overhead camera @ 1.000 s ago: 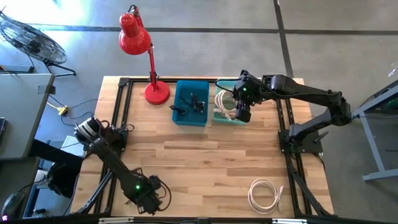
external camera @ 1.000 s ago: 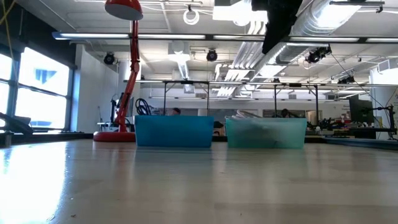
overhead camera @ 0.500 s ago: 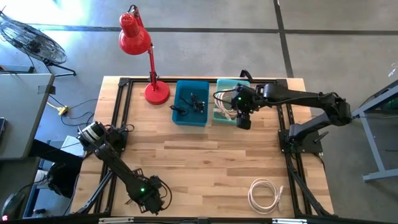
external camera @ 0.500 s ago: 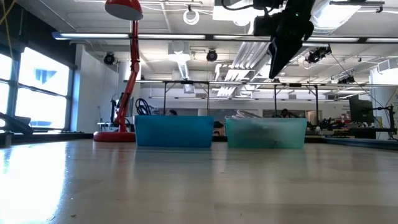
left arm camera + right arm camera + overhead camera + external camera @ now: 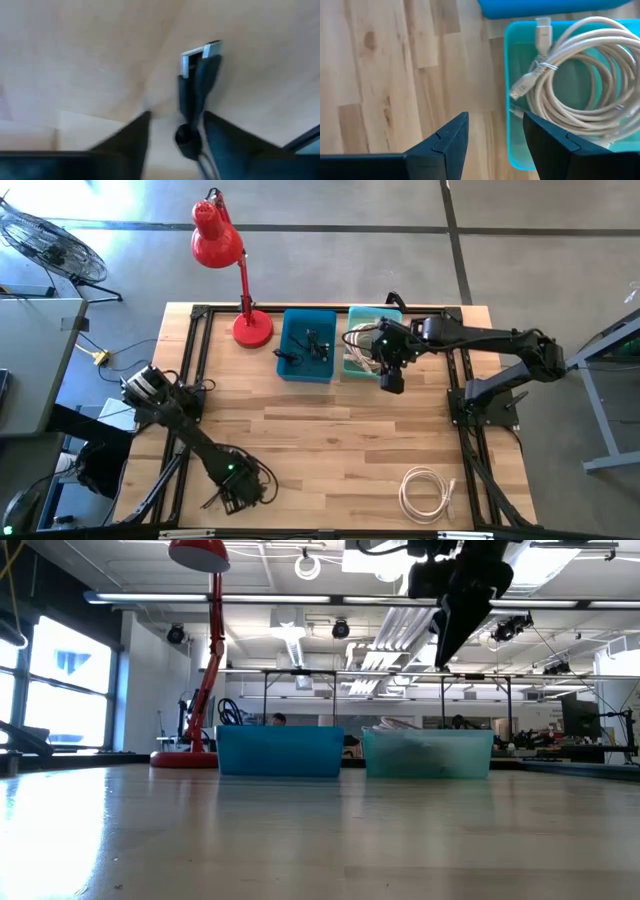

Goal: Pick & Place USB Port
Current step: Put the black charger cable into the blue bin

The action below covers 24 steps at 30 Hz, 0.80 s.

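A black USB cable with a silver plug [image 5: 197,85] lies on the wood near the table's near-left corner. My left gripper [image 5: 177,117] is open, with one finger on either side of it [image 5: 240,492]. My right gripper [image 5: 495,122] is open and empty. It hovers over the near rim of the teal bin [image 5: 352,370], high above the table [image 5: 440,655]. A coiled white cable [image 5: 580,85] lies inside that bin. The blue bin [image 5: 290,370] beside it holds small black items [image 5: 312,342]. My left gripper comes at the black USB plug from above, fingers along its length. The plug's body [image 5: 200,100] lies close to one finger [image 5: 225,135]. I cannot tell whether it touches, because the picture is smeared.
A second white cable coil [image 5: 425,490] lies near the table's near-right corner. A red desk lamp [image 5: 245,290] stands at the far-left corner beside the blue bin. Black frame rails run along both table sides. Bare wood spreads across the middle.
My right gripper has moved from over the teal bin toward the table's near edge and now hangs over the bin's near rim, pointing down. My left gripper has come down to the table top near the near edge.
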{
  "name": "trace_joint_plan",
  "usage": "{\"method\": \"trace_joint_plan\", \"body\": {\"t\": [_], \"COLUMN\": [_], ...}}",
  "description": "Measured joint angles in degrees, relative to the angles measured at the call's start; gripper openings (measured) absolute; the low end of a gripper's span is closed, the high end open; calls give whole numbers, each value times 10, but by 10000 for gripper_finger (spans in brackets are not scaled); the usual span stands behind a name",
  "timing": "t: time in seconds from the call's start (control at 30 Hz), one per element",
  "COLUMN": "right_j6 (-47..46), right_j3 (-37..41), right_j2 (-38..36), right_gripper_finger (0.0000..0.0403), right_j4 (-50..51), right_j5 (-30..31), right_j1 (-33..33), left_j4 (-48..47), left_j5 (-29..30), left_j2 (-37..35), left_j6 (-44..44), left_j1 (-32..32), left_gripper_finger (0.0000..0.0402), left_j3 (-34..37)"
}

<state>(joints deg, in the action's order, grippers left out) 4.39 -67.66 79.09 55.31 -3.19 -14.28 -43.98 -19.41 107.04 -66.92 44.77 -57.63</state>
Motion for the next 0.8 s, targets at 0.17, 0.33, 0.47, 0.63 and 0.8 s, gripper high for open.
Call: {"method": "trace_joint_plan", "body": {"t": [0.17, 0.33, 0.47, 0.63, 0.8], "right_j6": [-4, -5, -13, -35, -85], "right_j3": [0, 0, 0, 0, 0], "right_j2": [0, 0, -4, -31, -85], "right_gripper_finger": [181, 181, 181, 181, 181], "right_j4": [-7, -17, -16, 17, 28], "right_j5": [0, 18, 48, 59, 85], "right_j1": [30, 62, 82, 101, 118], "left_j4": [-27, -46, -85, -93, -74], "left_j5": [-1, -10, 65, 251, 374], "left_j2": [0, -2, -31, -87, -152], "left_j6": [69, 120, 166, 257, 410], "left_j1": [-16, -48, -75, -130, -207], "left_gripper_finger": [23, 8, 4, 3, 2], "left_j3": [6, 3, -26, -52, -80]}}
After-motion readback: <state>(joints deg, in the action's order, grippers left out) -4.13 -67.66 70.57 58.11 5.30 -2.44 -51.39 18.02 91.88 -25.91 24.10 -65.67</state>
